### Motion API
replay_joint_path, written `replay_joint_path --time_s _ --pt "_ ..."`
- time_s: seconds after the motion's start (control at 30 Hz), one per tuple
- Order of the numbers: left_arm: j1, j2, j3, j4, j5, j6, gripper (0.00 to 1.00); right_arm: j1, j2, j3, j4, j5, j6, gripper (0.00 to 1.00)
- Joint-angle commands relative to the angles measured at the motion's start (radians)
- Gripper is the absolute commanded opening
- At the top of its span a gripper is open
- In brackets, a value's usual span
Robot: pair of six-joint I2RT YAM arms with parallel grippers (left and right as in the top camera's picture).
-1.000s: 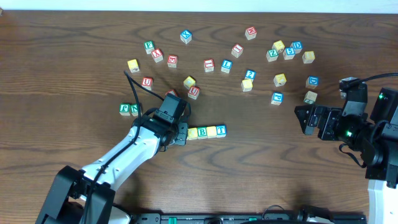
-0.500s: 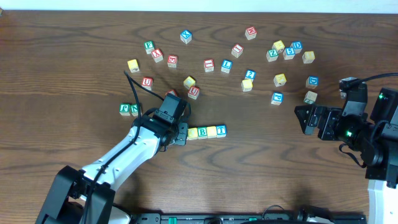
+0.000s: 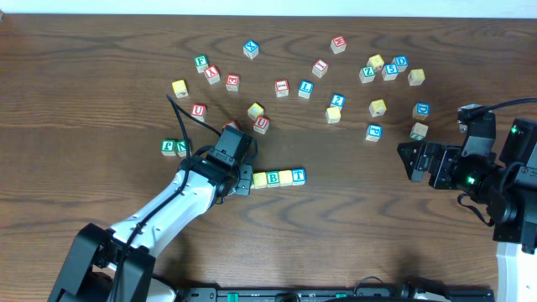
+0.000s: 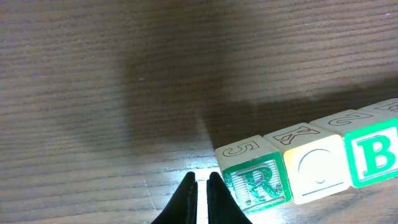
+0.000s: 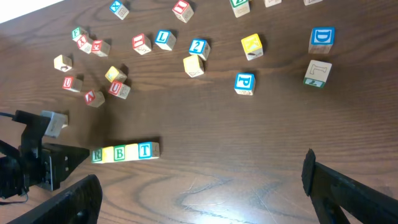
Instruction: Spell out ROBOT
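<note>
Left gripper (image 4: pixel 202 186), fingers nearly together and empty, sits just beside the R block (image 4: pixel 255 180), which heads the row of blocks (image 3: pixel 278 178). Right gripper (image 3: pixel 406 162) hangs wide open, well apart. The word appears complete. The next move calls for lifting clear without nudging R.

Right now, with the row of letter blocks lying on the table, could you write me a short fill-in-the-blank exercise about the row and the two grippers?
1. In the row, the first block, beside the left gripper, shows the letter ___.
2. The letter on the B block is printed in ___.
3. The last block, farthest from the left gripper, shows the letter ___.
4. The right gripper holds nothing; its jaws stand ___.

Missing words: R; green; T; open.
</note>
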Motion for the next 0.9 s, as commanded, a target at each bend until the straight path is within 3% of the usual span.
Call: replay_joint_path --time_s 0.0,0.43,0.87 --pt "0.003 -0.010 0.014 0.000 -0.016 0.013 0.07 -0.006 -0.004 0.006 0.000 0.001 -0.018 0.99" --pt "0.003 -0.010 0.008 -0.030 -0.171 -0.013 0.07 -0.006 -0.004 0.006 0.000 0.001 -0.018 0.99" --pt "0.003 -0.010 -0.003 -0.029 -0.174 -0.013 0.07 -0.006 -0.004 0.006 0.000 0.001 -0.018 0.99"
